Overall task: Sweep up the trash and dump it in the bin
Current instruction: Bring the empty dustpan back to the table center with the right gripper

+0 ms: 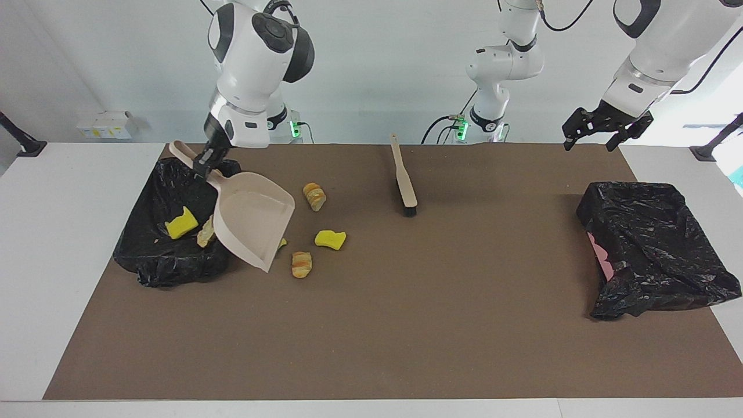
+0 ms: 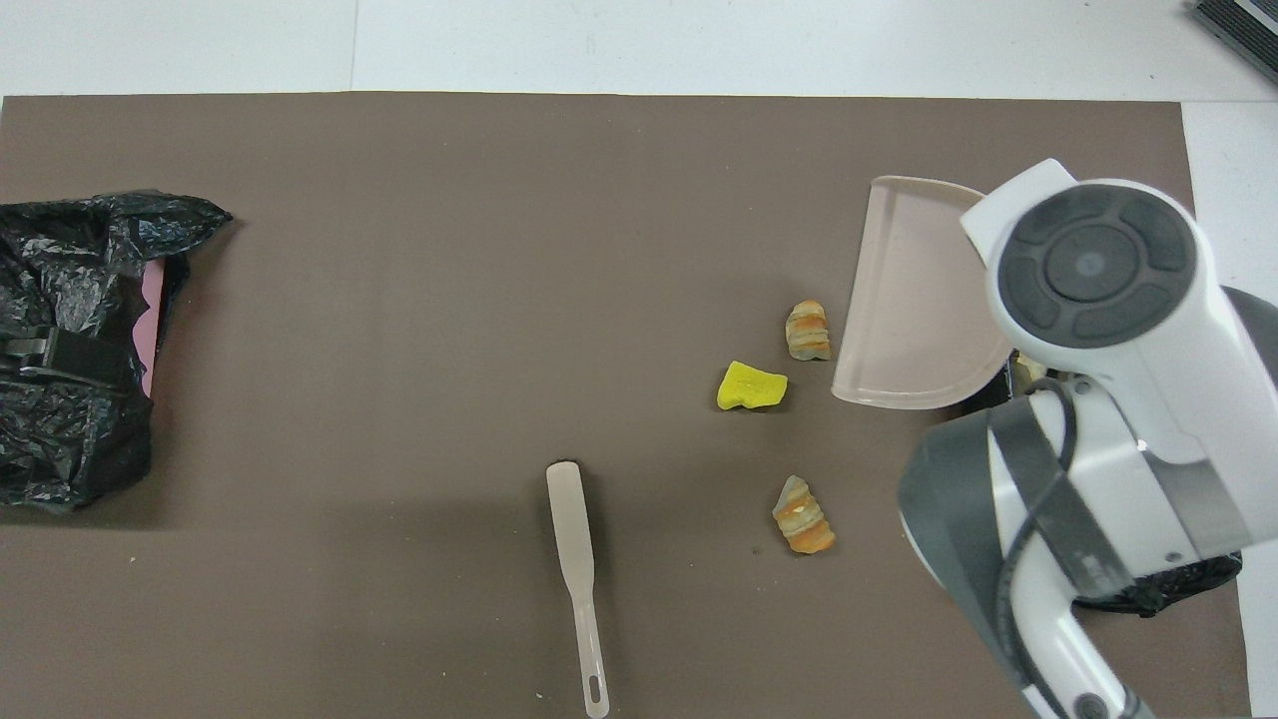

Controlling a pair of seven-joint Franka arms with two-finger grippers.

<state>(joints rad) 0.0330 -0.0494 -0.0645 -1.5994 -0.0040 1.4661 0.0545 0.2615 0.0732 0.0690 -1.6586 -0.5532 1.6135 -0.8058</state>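
My right gripper [image 1: 202, 165] is shut on the handle of the beige dustpan [image 1: 255, 225], which tilts lip-down over the mat beside the black-lined bin [image 1: 152, 255]. Inside the bin lie a yellow sponge chunk [image 1: 181, 223] and a tan lump [image 1: 205, 232]. Loose trash sits on the mat: a striped lump [image 1: 314, 196], a yellow chunk [image 1: 330, 238], another striped lump [image 1: 301, 264], and a yellow bit [image 1: 281, 242] peeking from under the pan. From overhead, the dustpan [image 2: 914, 300] sits beside a striped lump [image 2: 807, 330]. My left gripper [image 1: 591, 139] waits open above the mat's corner.
A wooden brush [image 1: 404, 183] lies on the brown mat near the robots, mid-table. A second black bag-lined container [image 1: 656, 249] with a pink patch sits at the left arm's end. From overhead, my right arm hides most of the bin [image 2: 1158, 594].
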